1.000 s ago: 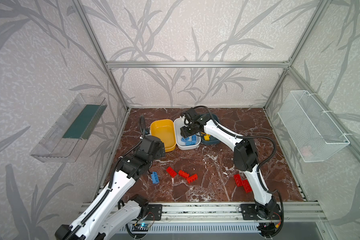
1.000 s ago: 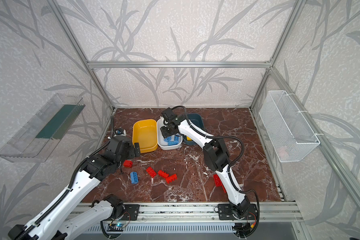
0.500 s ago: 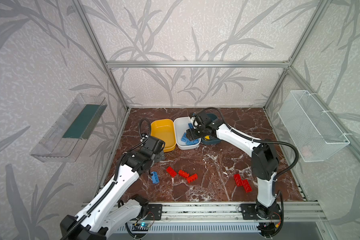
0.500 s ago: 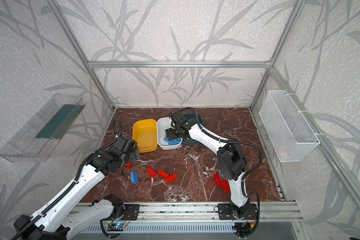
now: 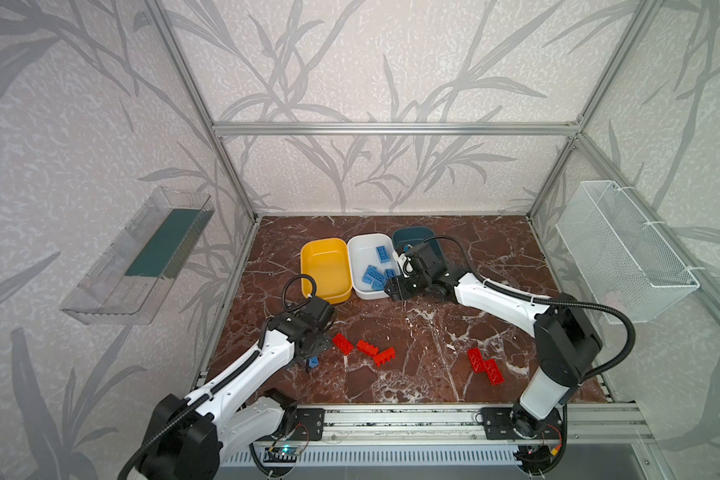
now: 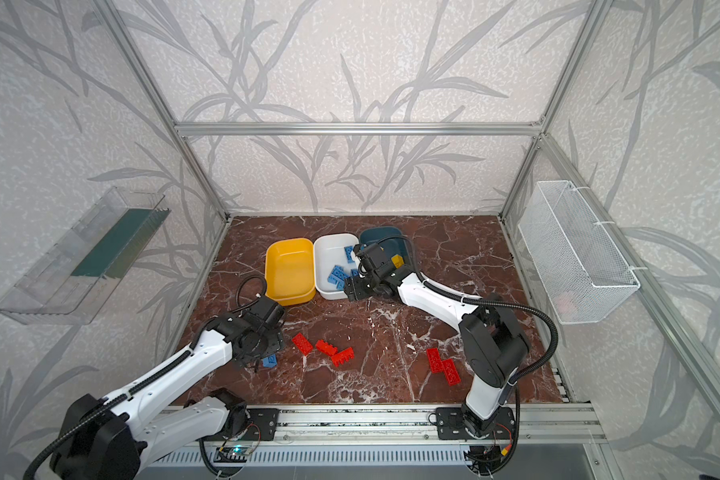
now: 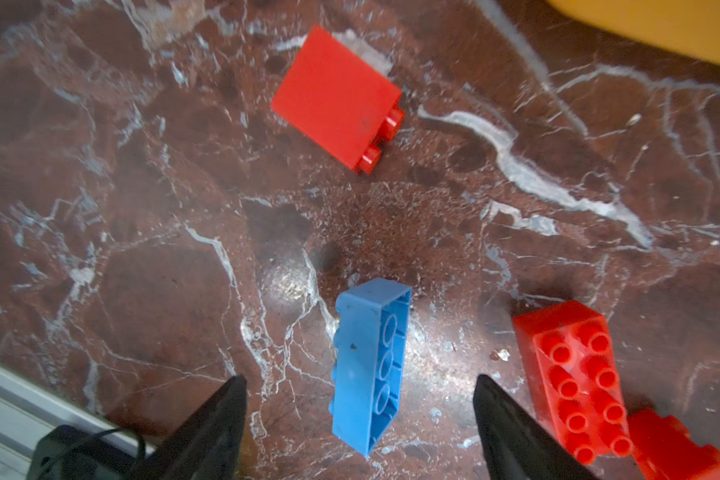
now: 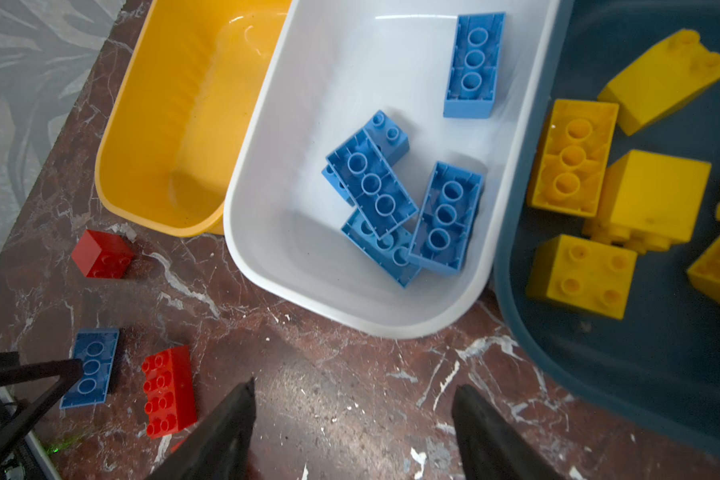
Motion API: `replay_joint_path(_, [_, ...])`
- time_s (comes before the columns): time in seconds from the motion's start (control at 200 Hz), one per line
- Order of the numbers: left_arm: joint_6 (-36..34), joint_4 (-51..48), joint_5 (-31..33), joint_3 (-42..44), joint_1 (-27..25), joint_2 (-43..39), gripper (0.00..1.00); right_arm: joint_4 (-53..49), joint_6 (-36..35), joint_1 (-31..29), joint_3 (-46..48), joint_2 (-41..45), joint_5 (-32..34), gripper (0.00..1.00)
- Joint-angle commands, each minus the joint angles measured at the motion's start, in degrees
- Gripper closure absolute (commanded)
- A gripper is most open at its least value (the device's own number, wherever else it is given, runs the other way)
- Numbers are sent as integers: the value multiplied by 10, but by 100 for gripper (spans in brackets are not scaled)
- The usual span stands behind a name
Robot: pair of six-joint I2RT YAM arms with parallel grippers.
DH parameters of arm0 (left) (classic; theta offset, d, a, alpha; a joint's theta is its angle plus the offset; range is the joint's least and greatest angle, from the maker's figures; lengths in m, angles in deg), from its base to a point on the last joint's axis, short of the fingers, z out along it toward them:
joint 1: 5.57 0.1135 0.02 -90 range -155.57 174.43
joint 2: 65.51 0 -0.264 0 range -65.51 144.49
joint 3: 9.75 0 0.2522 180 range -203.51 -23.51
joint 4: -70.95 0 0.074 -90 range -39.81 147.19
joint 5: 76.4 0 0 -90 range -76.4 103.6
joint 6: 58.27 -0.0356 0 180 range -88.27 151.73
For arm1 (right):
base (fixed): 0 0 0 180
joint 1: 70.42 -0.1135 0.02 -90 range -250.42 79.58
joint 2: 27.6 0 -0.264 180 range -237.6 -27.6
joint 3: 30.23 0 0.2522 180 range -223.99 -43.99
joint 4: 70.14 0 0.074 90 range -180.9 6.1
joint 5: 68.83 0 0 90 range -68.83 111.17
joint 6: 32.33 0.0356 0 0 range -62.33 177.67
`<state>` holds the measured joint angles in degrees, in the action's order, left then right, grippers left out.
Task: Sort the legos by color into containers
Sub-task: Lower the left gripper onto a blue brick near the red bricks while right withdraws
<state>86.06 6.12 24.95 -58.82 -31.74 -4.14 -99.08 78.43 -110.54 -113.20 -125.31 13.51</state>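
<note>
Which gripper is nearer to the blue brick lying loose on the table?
Left. The left gripper has its open jaws either side of the blue brick; the right gripper hangs well away, by the near end of the white tub.

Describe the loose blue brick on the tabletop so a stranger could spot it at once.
Look to the near left of the marble tabletop, where the left gripper hangs with jaws open. The blue brick lies between them, untouched, its hollow underside showing. It is the only blue brick outside the white tub; its loose neighbours are red bricks.
</note>
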Motion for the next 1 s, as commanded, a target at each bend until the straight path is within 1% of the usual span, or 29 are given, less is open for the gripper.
replay_joint_path(0.0, [30,40,-23,12,2,19,18,34,17,1,27,37,-7,24])
replay_joint_path(0.14, [29,61,-31,19,2,56,24,47,24,1,62,54,-6,24])
replay_joint_path(0.335, [35,93,-41,36,2,85,34,59,25,1,97,68,-1,24])
replay_joint_path(0.51, [33,94,-33,41,2,101,35,66,26,1,102,66,-4,24])
replay_joint_path(0.645, [33,98,-25,44,2,109,43,69,26,1,105,63,-5,24])
replay_joint_path(0.71, [33,99,-21,43,2,117,45,70,26,1,106,62,-5,24])
replay_joint_path(0.81, [29,102,-23,39,2,133,53,70,26,1,107,62,-6,24])
replay_joint_path(0.995, [24,110,-26,35,2,145,61,74,27,1,110,60,-4,24])
